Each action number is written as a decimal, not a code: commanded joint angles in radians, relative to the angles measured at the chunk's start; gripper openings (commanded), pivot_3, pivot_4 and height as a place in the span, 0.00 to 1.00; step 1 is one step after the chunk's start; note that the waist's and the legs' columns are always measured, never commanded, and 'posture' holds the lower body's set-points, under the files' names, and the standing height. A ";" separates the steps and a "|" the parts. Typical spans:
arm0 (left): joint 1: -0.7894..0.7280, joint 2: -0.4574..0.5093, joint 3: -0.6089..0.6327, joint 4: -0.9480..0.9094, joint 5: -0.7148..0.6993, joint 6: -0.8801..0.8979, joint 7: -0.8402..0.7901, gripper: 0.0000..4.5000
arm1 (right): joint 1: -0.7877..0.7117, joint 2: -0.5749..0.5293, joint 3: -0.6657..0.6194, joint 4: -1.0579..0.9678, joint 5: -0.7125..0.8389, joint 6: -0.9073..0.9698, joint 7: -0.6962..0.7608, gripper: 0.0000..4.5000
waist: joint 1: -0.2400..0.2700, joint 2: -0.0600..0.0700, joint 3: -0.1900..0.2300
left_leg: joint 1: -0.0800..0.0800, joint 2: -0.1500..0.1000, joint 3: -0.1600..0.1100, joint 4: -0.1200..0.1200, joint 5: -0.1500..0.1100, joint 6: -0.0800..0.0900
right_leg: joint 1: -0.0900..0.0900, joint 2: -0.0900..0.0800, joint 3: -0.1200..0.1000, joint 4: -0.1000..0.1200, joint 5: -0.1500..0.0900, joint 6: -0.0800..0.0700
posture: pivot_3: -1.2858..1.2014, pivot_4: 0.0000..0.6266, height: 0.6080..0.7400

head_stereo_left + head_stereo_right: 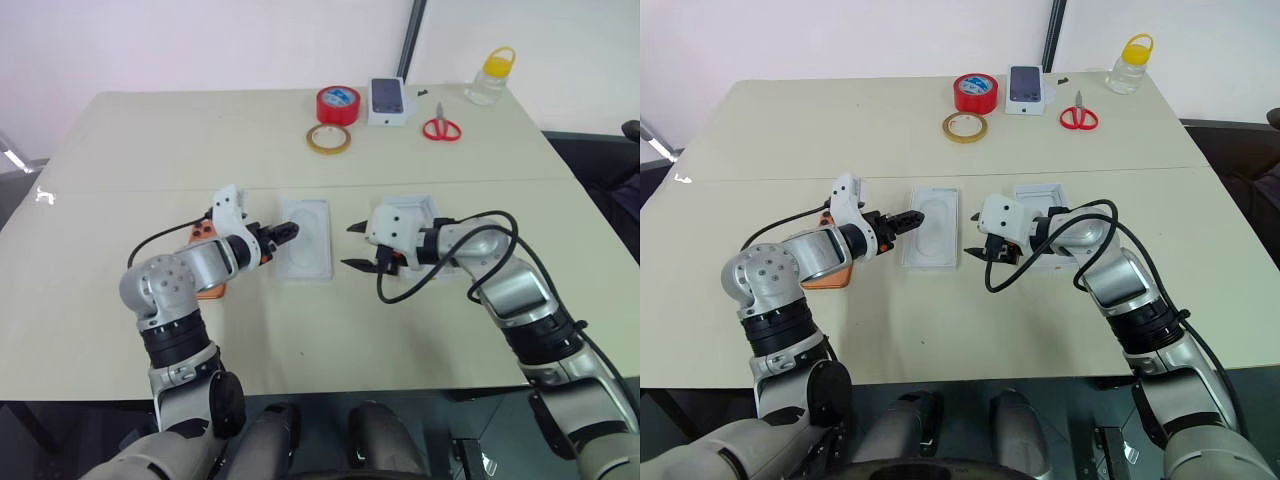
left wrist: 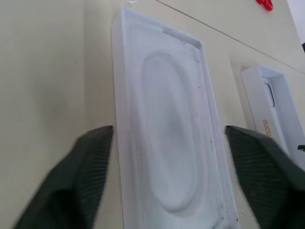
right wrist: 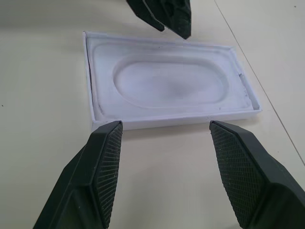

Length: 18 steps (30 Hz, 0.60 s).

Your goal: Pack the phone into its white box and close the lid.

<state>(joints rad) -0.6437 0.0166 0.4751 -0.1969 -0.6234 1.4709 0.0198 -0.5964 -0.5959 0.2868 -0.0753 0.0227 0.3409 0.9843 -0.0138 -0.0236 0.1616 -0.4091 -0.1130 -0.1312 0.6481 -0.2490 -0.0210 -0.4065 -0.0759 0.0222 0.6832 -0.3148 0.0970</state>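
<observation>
left eye view: the left hand [image 1: 288,232] points over the near edge of the upturned white box lid with an oval recess, lying flat on the table [image 1: 150,140]. the phone [image 1: 208,262] lies just behind this hand, largely hidden under the forearm, orange edge showing. the right hand [image 1: 352,246] stands just the other side of the lid, fingers spread, empty. the white box [image 1: 425,215] sits behind the right hand, mostly covered by it.

right eye view: same layout; both hands flank the lid without holding it. a red tape roll [image 1: 976,93], scissors [image 1: 1078,117] and a small printed box [image 1: 1025,90] lie well beyond both hands.

left wrist view: the left hand's fingers [image 2: 90,167] stand wide, straddling the lid's width and gripping nothing.

right wrist view: the right hand's fingers [image 3: 107,167] are spread about as wide as the lid's short side, just short of it; the left hand shows across the lid.

judged step: the lid looks released on the table, so packing has not begun. next, the left hand would need to draw back to the phone beside it, grip it by its long edges, and carry it across to the white box by the right hand.
</observation>
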 commanded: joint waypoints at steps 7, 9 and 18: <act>-0.031 0.077 0.073 -0.070 -0.050 -0.064 -0.064 0.99 | -0.052 0.086 -0.011 0.026 -0.005 0.033 -0.086 0.50 | -0.004 0.000 0.000 | 0.000 0.000 0.000 0.000 0.000 0.000 | 0.000 0.000 0.000 0.000 0.000 0.000 | 0.52 0.24 1.00; 0.007 0.160 0.020 -0.080 -0.022 -0.127 -0.112 0.99 | -0.067 0.120 0.003 0.044 -0.015 0.060 -0.109 0.28 | -0.005 0.000 0.000 | 0.000 0.000 0.000 0.000 0.000 0.000 | -0.001 0.000 0.000 0.000 0.000 0.000 | 0.52 0.24 1.00; 0.256 0.509 -0.154 -0.097 0.095 -0.550 -0.436 0.99 | -0.194 0.285 0.048 0.223 -0.079 0.133 -0.234 0.01 | -0.004 0.001 0.000 | 0.000 0.000 0.000 -0.001 0.001 -0.001 | -0.002 0.000 0.001 0.001 0.000 -0.001 | 0.52 0.24 1.00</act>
<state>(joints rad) -0.3961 0.5025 0.3281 -0.2545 -0.5390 0.9965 -0.3597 -0.7590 -0.3235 0.3368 0.1428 -0.0406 0.4851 0.7734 -0.0182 -0.0225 0.1614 -0.4090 -0.1129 -0.1311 0.6466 -0.2482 -0.0224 -0.4083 -0.0758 0.0232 0.6836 -0.3146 0.0964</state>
